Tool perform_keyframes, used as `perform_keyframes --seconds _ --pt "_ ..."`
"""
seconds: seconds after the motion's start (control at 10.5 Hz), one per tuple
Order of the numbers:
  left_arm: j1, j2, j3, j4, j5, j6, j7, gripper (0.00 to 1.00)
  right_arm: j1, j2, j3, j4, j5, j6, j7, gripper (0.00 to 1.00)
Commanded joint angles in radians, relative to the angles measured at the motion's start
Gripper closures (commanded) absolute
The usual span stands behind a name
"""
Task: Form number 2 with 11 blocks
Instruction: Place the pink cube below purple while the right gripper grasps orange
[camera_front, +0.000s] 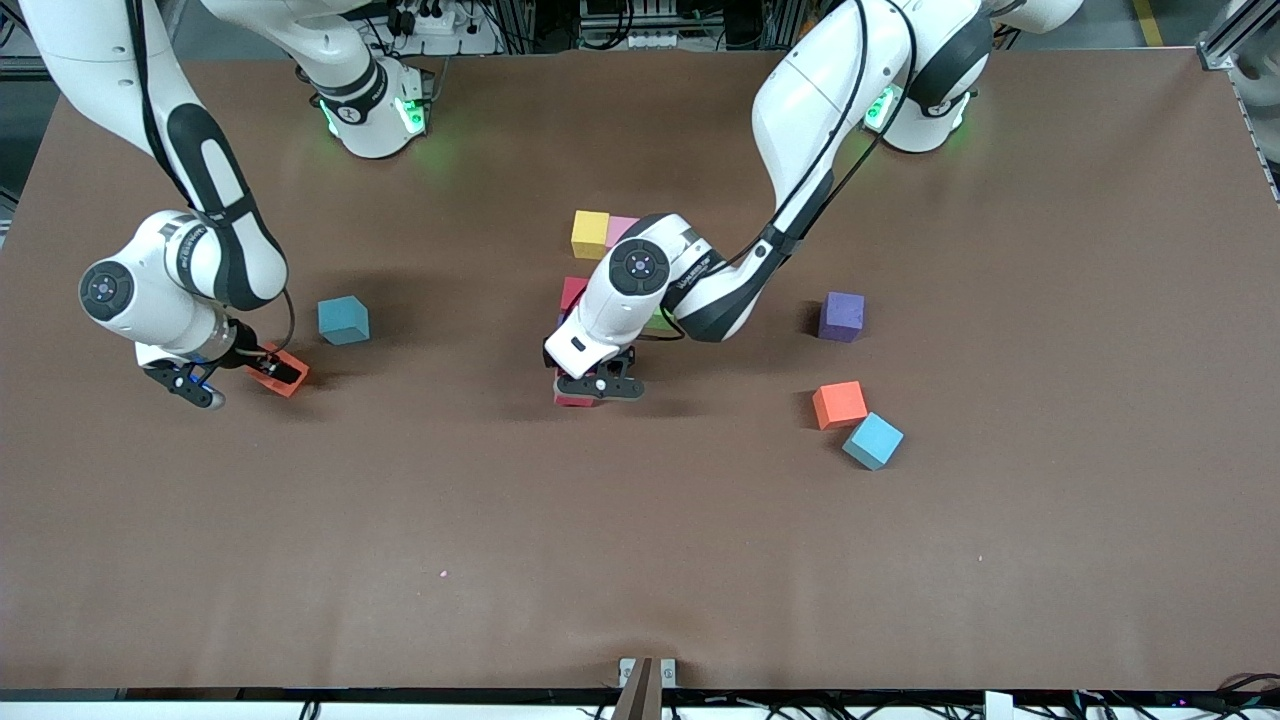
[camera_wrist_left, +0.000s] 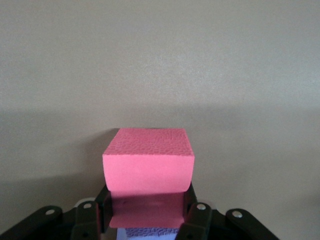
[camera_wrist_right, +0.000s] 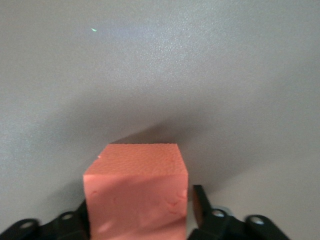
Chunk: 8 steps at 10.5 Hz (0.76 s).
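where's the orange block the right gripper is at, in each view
Front view: the orange block sits at the right arm's end of the table, at the right gripper, nearer the camera than the blue block.
Left wrist view: not in it.
Right wrist view: it fills the lower middle.
Shared landmark: the right gripper's fingers.

Table (camera_front: 640, 560): wide, matte brown top, evenly lit. Cables (camera_front: 640, 25) and a metal frame (camera_front: 1235, 40) along the frame's top edge.
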Motion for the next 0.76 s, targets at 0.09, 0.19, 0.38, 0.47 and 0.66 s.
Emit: perform_keyframes --seconds 0.09,0.19,0.38,0.47,0.66 --pt "-0.006 0.014 0.001 0.03 -0.028 -0.017 0.005 0.69 -0.005 -0.009 0.003 -0.007 0.016 0.009 -0.018 0.65" --pt "-0.005 0.014 0.001 0.03 -0.033 -0.017 0.005 0.67 0.0 -0.016 0.003 0.001 0.016 0.002 -0.014 0.65" --pt "-0.005 0.014 0.003 0.03 -0.059 -0.017 0.005 0.51 0.009 -0.02 0.003 0.019 0.016 -0.001 -0.006 0.63" --pt "-0.005 0.014 0.004 0.03 -0.059 -0.017 0.007 0.33 0.028 -0.021 0.005 0.025 0.016 -0.001 -0.004 0.63" --pt "-0.006 0.011 0.004 0.029 -0.059 -0.017 0.007 0.0 0.054 -0.023 0.006 0.077 0.016 -0.062 0.043 0.63"
